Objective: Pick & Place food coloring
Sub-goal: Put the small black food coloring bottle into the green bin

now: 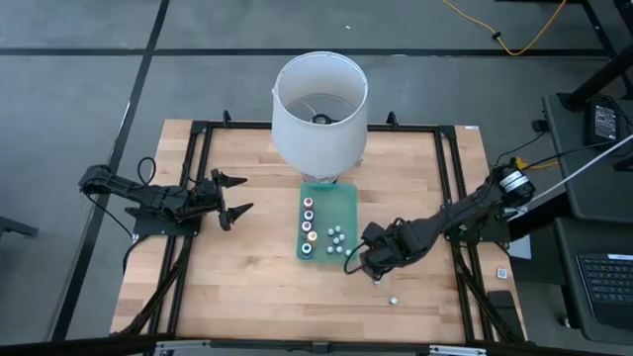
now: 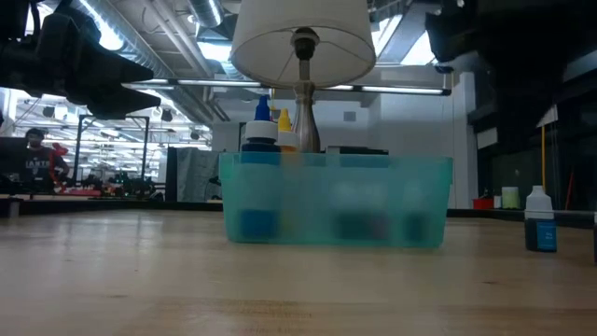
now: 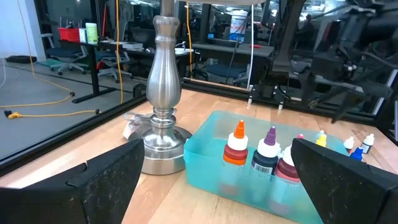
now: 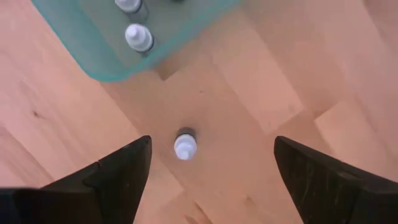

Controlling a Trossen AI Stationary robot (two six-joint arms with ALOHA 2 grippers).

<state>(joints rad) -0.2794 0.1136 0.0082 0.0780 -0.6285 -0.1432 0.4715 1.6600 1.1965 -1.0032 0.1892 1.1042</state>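
Translucent teal bin [image 1: 345,203], wood-grain table [image 1: 247,267].

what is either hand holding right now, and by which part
Nothing is held. The right hand hangs open above a white-capped bottle standing on the table beside the teal bin, not touching it. The left hand waits open, empty.

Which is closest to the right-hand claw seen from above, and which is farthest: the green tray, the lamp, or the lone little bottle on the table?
Measured from the right gripper in the high view:
1. Green tray, right beside it, toward the table's middle.
2. Lone bottle, standing on bare wood near the table's front edge.
3. Lamp, at the table's far edge behind the tray.
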